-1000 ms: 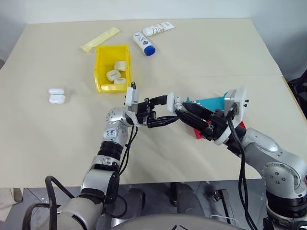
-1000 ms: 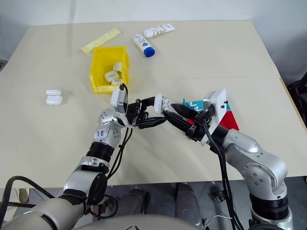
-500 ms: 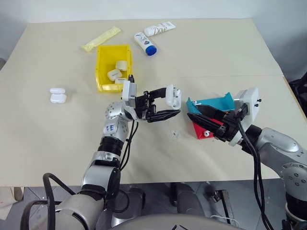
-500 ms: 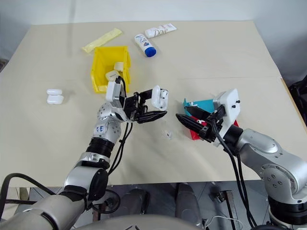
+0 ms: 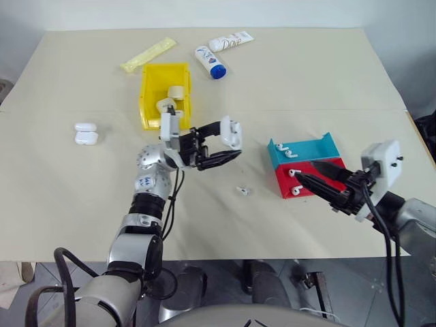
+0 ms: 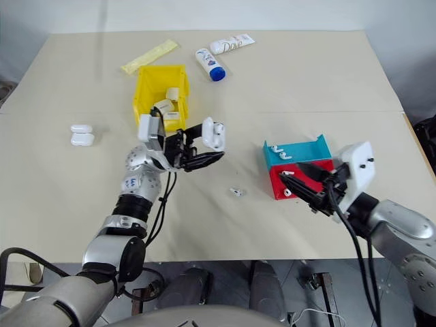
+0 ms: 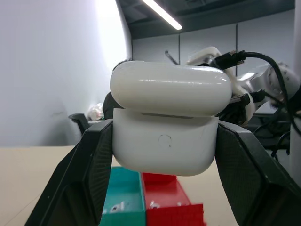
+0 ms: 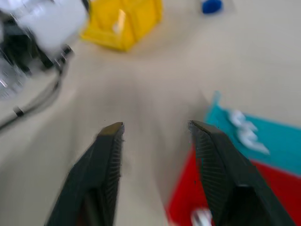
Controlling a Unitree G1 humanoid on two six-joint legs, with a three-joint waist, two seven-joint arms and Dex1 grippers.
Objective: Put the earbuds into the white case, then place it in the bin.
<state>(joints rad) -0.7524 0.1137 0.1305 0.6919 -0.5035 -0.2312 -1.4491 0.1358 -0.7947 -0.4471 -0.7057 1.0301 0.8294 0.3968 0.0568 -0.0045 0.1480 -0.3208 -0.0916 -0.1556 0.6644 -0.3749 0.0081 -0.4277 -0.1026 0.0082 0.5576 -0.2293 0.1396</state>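
- The left gripper (image 5: 230, 144) is holding the white case (image 5: 232, 132) above the worktop (image 5: 306, 82), its jaws clamped tight on the case's two sides — the wrist view is showing the lid tilted back open from the body, with the hinge visible.
- The bin (image 5: 164, 95) is lying just behind the left gripper, toward the far edge of the worktop, its long axis running away from the robot; the left arm is by far the nearer one to it, so the coming move looks like a short carry back over its rim.
- The right gripper (image 5: 308, 181) is hovering over the red tray (image 5: 306, 185), jaws parted and gripping nothing.
- A small white piece (image 5: 241, 191), possibly one of the earbuds, is lying on the worktop in front of the bin, between the two grippers — too small to be sure.
- Whether the earbuds are sitting inside the case cannot be told; the bin is already holding other cases.
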